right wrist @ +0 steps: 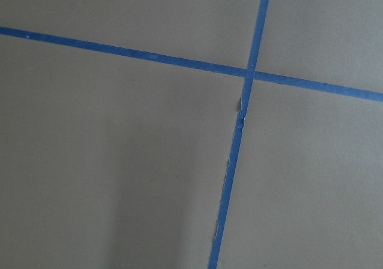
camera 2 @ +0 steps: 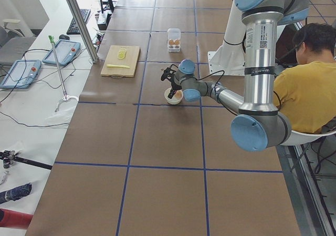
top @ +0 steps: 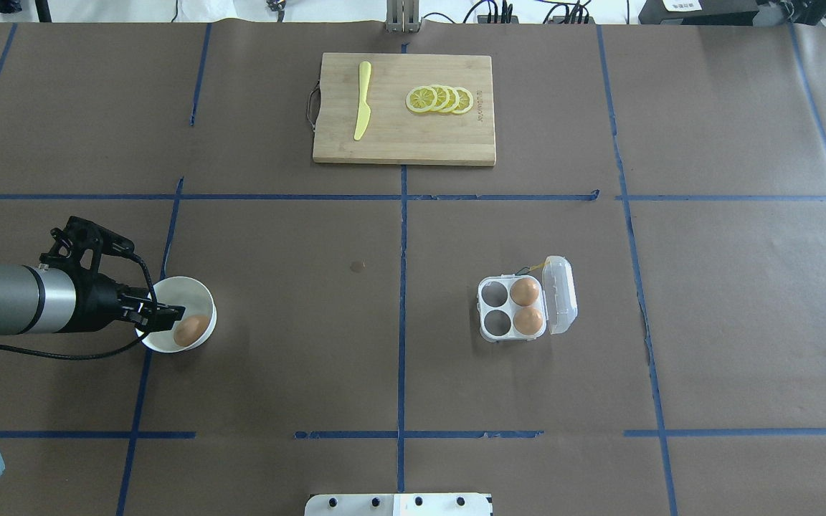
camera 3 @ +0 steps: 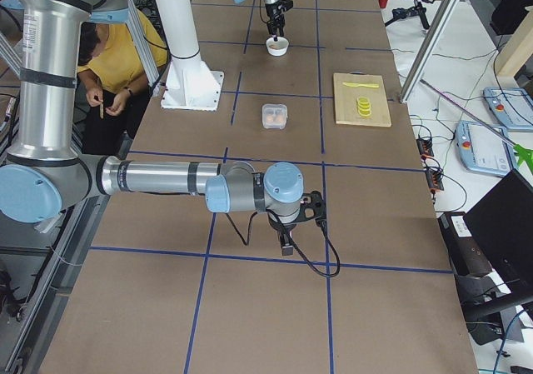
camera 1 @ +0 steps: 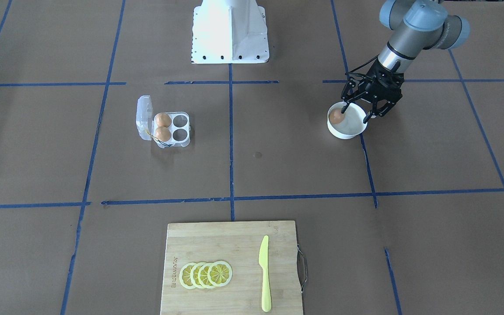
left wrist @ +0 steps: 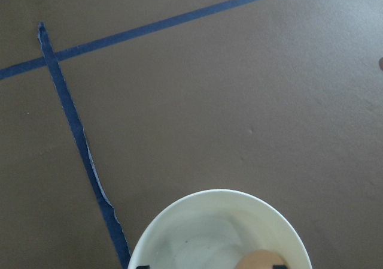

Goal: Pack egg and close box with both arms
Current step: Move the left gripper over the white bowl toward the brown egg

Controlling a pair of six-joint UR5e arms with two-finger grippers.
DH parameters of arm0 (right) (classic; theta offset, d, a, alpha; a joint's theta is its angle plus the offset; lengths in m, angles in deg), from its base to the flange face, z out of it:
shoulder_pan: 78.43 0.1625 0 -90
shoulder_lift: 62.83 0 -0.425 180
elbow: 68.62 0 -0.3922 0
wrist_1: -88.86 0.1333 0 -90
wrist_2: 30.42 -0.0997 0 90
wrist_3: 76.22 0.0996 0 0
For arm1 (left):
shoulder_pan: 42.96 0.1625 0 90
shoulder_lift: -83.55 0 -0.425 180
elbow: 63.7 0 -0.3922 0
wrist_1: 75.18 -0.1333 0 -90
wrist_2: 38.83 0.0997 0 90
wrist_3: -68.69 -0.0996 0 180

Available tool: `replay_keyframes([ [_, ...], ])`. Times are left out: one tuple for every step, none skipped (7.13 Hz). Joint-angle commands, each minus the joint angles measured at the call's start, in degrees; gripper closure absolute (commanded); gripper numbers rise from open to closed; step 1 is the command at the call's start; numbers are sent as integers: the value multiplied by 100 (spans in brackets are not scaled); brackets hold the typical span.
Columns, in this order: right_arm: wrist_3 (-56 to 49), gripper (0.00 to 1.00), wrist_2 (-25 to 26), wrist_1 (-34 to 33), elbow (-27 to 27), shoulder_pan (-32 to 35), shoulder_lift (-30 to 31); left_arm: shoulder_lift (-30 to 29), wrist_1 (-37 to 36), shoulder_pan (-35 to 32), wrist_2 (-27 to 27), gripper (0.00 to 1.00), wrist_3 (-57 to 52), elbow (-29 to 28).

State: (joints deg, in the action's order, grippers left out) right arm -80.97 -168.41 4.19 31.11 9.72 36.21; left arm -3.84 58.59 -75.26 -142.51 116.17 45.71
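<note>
One orange-brown egg [camera 1: 335, 117] lies in a round white bowl [camera 1: 351, 132]; it also shows in the overhead view [top: 189, 330] and at the bottom edge of the left wrist view [left wrist: 260, 260]. My left gripper [camera 1: 357, 113] is open and reaches down into the bowl, with one fingertip [camera 1: 343, 108] right beside the egg. The clear egg box [camera 1: 182, 139] stands open, its lid [camera 1: 144, 117] upright, with two eggs [camera 1: 162, 119] [camera 1: 162, 133] in the cups by the hinge. My right gripper [camera 3: 287, 239] hangs over bare table far from the box; it is open.
A wooden cutting board [camera 1: 217, 236] with lemon slices [camera 1: 206, 274] and a yellow knife [camera 1: 264, 273] lies at the table's far side. The white pedestal [camera 1: 230, 30] stands at the robot's base. A person in yellow [camera 2: 310, 83] sits beside it.
</note>
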Motion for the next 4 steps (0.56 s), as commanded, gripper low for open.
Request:
replay_keyframes([
  [0,0,0,-6,-7,0,0,-7,0,163,85,26,16,-43],
  [0,0,0,-6,-7,0,18,-7,0,259,181,26,24,-61],
  [0,0,0,-6,-7,0,18,-33,0,338,303,26,42,-96],
  [-9,0,0,2,-15,0,18,-42,9,365,305,26,51,-105],
])
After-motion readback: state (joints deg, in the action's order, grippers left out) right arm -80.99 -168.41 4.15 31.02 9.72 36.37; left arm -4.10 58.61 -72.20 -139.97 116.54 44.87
